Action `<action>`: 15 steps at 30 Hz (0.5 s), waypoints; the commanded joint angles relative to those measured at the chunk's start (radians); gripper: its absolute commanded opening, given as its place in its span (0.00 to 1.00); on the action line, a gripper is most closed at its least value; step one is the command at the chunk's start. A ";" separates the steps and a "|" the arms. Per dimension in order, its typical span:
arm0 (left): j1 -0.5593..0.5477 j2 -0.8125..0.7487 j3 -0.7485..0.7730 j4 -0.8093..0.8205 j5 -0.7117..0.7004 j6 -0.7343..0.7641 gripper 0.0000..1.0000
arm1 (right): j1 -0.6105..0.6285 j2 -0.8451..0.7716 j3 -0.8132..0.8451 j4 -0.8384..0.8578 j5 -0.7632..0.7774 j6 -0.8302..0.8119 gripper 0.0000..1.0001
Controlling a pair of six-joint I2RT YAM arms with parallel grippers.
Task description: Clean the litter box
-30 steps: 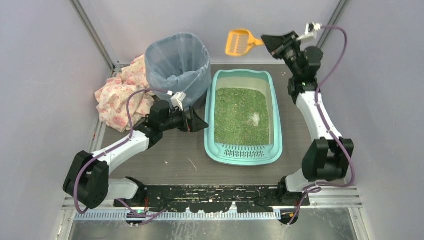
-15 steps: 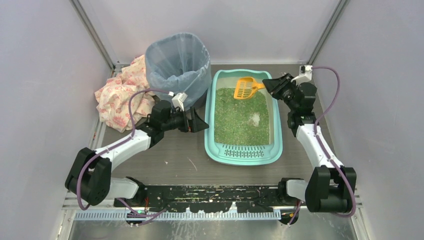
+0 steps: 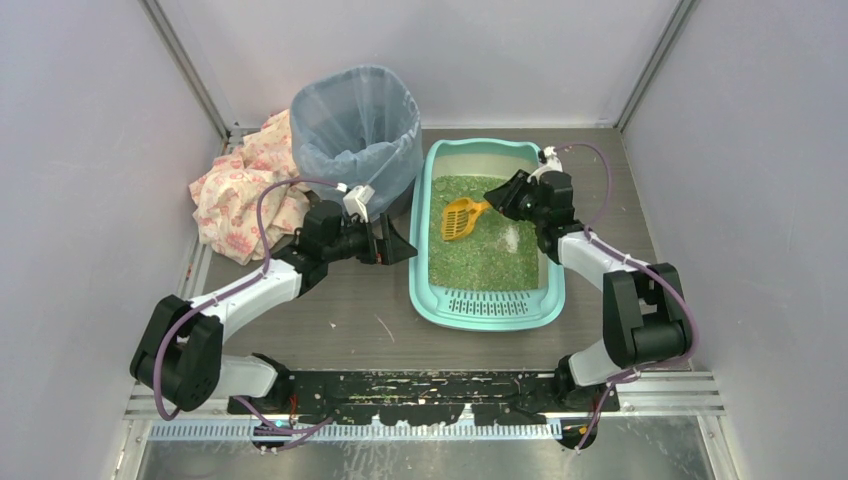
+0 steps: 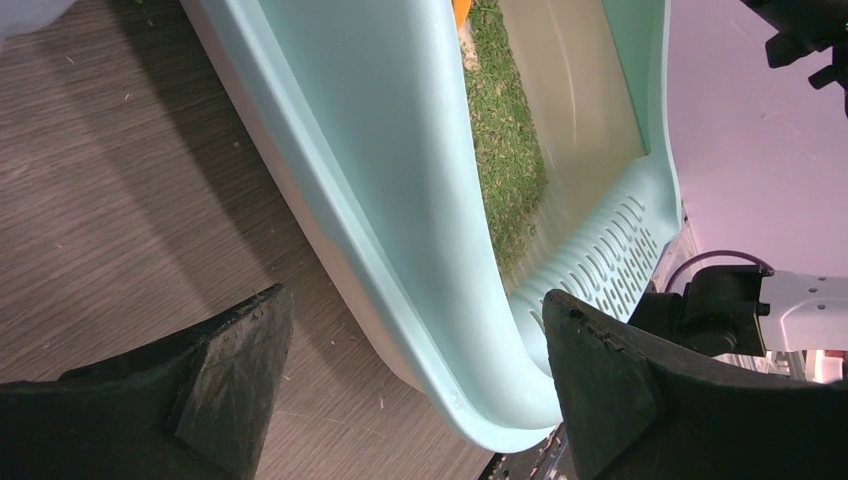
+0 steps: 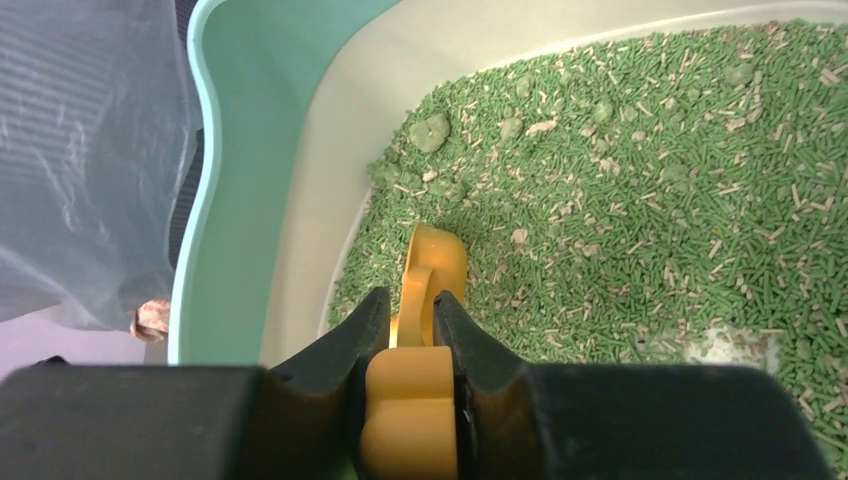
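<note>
The teal litter box (image 3: 421, 262) lies mid-table with green litter (image 3: 495, 250) in it and a slotted grate (image 3: 495, 300) at its near end. My right gripper (image 3: 503, 198) is shut on the handle of an orange scoop (image 3: 459, 218), whose head rests low on the litter near the left wall. In the right wrist view my right gripper (image 5: 410, 297) clamps the scoop handle (image 5: 410, 400), and pale green clumps (image 5: 432, 131) lie ahead. My left gripper (image 3: 402, 246) stands open at the box's left side. In its wrist view the litter box rim (image 4: 400, 170) runs between the left gripper (image 4: 412, 300) fingers.
A round bin lined with a blue-grey bag (image 3: 356, 120) stands just left of the box's far end. A flowered cloth (image 3: 240, 190) is bunched to the left of the bin. Grey walls close in on three sides of the table.
My right arm has swung down from high at the back and carried the scoop into the litter box, onto the litter. The left arm has stayed put and open.
</note>
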 commanded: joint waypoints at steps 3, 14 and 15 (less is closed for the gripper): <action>-0.003 -0.019 0.022 0.031 -0.007 0.025 0.94 | 0.039 0.066 0.007 0.109 0.023 -0.014 0.01; -0.003 -0.017 0.022 0.030 -0.007 0.025 0.94 | 0.054 0.165 0.000 0.289 -0.073 0.120 0.01; -0.003 -0.018 0.022 0.030 -0.007 0.024 0.94 | 0.054 0.164 -0.005 0.300 -0.080 0.132 0.01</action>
